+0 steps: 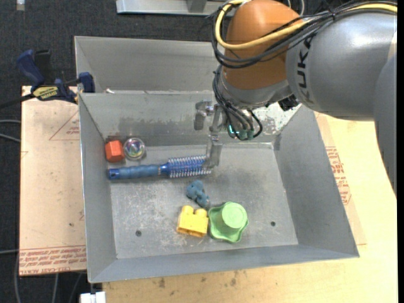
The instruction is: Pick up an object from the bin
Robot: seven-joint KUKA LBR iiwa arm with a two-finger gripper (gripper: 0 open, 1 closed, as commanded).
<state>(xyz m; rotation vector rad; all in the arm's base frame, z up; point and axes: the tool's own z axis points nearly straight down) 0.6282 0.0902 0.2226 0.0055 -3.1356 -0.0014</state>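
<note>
My gripper [213, 156] hangs over the middle of the bin, one grey finger reaching down to the bristle end of a blue hairbrush [158, 168]. The brush lies flat, its handle pointing left and its bristled head right beside the fingertip. I cannot tell whether the finger touches the bristles. Just below the brush head lies a small blue-grey figure [197, 193].
A yellow toy block [193, 221] and a green cup-like piece [227, 221] lie near the bin's front. An orange block [113, 150] and a shiny clear ball [134, 148] rest at the left wall. The arm with its orange cover and cables fills the upper right.
</note>
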